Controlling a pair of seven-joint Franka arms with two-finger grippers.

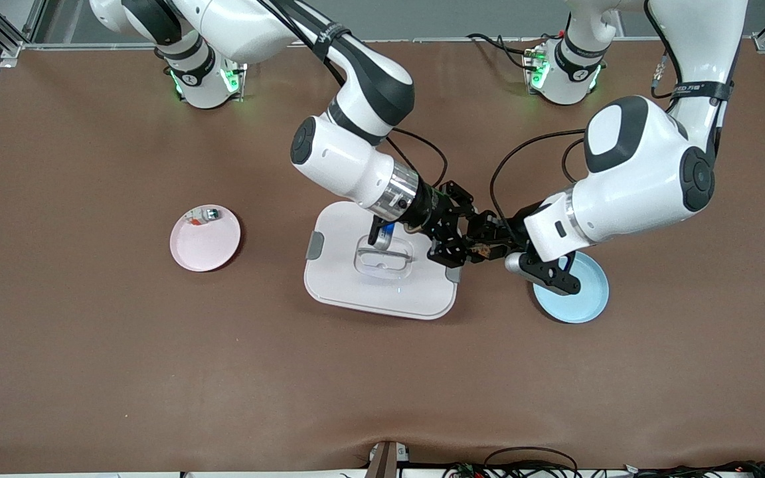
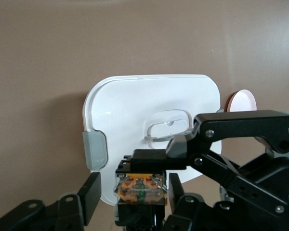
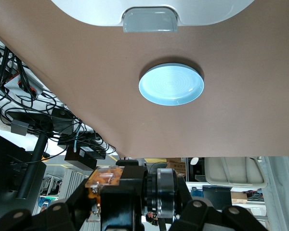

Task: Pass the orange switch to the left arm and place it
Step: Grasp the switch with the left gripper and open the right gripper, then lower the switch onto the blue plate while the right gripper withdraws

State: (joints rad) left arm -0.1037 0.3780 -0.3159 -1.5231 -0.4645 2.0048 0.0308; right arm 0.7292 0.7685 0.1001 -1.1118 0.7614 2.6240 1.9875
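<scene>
Since the box [image 1: 356, 292] sits mid-frame between the two plates, the handover is made in the air, just off its edge toward the left arm's end of the table. The orange switch [image 1: 482, 251] hangs there, clear of the lid, just right of centre in the front view.

- Right gripper [image 1: 452, 242]: reaches over the box, clamped on the switch's black body, orange face turned to the partner.
- Left gripper [image 2: 133, 192]: brackets the switch. One finger [image 2: 90, 195] stands visibly apart from it, so the pincer reads as spread, not yet gripping.
- Blue plate [image 1: 578, 302]: partly under the left arm's wrist, bare; likely the drop point.
- Pink plate [image 1: 203, 252]: toward the right arm's end, carrying a small silver-and-green part [image 1: 210, 214].

Judgement: exchange not complete; the left gripper must close before the right lets go.
</scene>
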